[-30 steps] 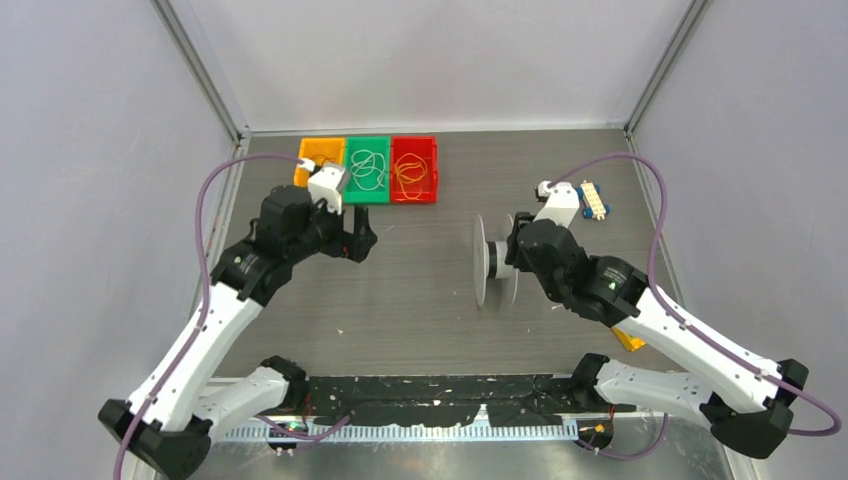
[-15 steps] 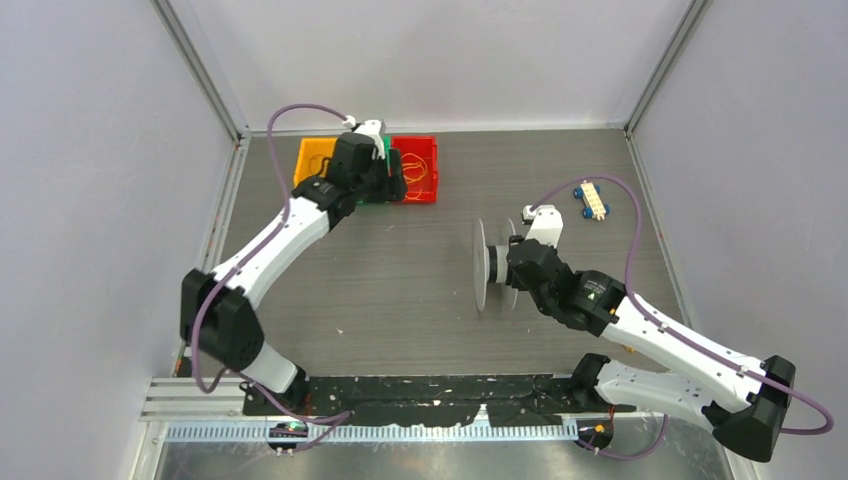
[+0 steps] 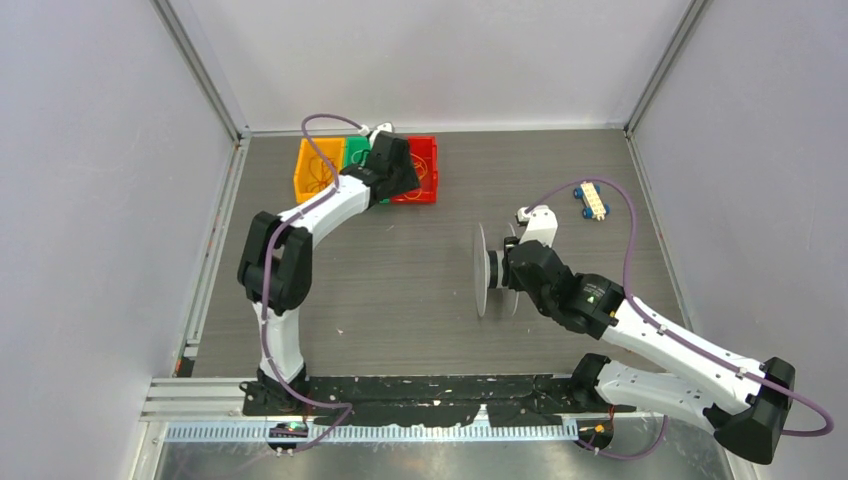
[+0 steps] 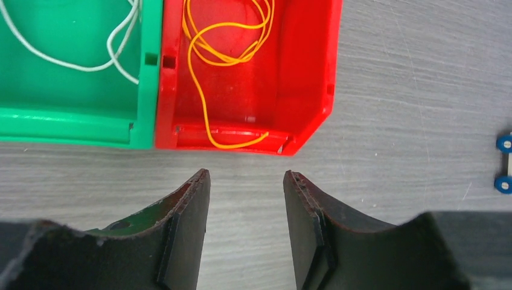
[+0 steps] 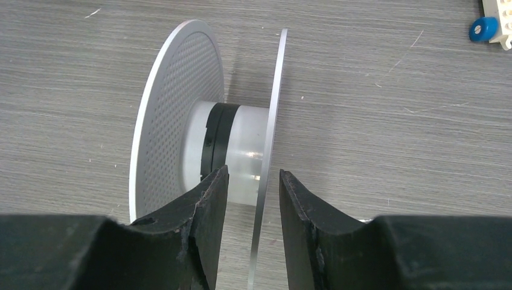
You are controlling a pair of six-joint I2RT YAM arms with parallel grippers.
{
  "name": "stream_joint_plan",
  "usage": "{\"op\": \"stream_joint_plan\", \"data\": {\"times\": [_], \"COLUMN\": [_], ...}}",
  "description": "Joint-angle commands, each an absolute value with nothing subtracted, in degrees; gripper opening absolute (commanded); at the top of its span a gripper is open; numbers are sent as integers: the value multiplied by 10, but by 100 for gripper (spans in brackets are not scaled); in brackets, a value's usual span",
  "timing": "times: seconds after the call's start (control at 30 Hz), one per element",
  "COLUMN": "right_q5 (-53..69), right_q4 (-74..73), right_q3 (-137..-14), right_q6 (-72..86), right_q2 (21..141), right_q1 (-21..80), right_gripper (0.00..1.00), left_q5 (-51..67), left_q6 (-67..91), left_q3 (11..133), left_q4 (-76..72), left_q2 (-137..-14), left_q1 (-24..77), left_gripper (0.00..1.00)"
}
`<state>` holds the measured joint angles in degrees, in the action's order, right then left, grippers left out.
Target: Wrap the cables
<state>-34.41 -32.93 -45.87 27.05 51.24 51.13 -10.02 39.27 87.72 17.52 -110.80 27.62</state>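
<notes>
At the far edge of the bench (image 3: 400,290), left of its middle, the left pincer (image 4: 244,175) hangs over bare wood just short of the near wall of a red bin (image 4: 308,72), its jaws standing partly apart with nothing between them and nothing touched. Inside that bin lies the yellow-orange cable (image 4: 229,59), loosely looped, one strand running down to the bin's near wall. A green bin (image 4: 72,115) holding a white wire (image 4: 84,68) sits flush against the red one on its left, and an orange bin (image 3: 303,180) ends the row nearest the far-left corner. Right of the bench's centre, a white spool (image 5: 175,121) stands on the rims of its two flanges; the right pincer (image 5: 253,172), jaws partly apart, straddles the thinner flange, which passes between the fingers with a sliver of gap on either side, the left finger close against the hub, so nothing is clamped. A small cream block with blue wheels (image 3: 592,200) rests towards the far-right corner. A broad stretch of bare bench separates the bins from the spool, and another runs along the near edge in front of both arms; grey walls close in the left, right and far sides.
</notes>
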Motion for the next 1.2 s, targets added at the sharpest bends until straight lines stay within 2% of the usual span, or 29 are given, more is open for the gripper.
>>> {"op": "stream_joint_plan", "data": {"times": [0.0,0.4,0.87,1.17], "right_q5": [-353,-350,-343,-342], "right_q4": [-303,-287,-285,-282], "right_q3": [-452,-434,-429,-433], "right_q6": [258,256,257,249], "right_q2": [507,508,493,492], "right_q1": [508,501,501,501], "right_gripper": [43,42,42,42], "left_q5": [-115,-96,-123,-127], "left_q6": [442,431,399,408], "left_q3": [916,952,991,1030], "left_q4": [132,122,140,197], "left_q2": [-1143,-1203,-1238,-1258], "left_q1": [265,258,251,250], "left_gripper": [49,44,32,33]}}
